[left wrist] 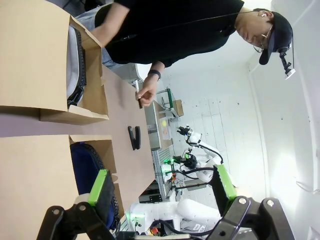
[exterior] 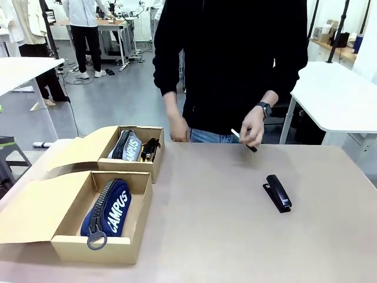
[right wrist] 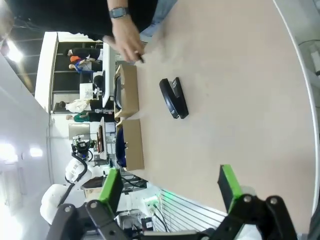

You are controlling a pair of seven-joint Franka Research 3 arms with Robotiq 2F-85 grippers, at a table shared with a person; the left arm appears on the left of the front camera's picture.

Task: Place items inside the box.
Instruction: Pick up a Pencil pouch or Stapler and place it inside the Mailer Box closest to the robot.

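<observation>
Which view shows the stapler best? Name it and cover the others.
Front view: the stapler lies whole and sharp on the table. The right wrist view shows it whole too, but sideways; the left wrist view, small and far off.

We read "CAMPUS" in white on the navy pouch (exterior: 111, 207) — same word, partly legible, on the 2nd pouch (exterior: 131, 145).
</observation>
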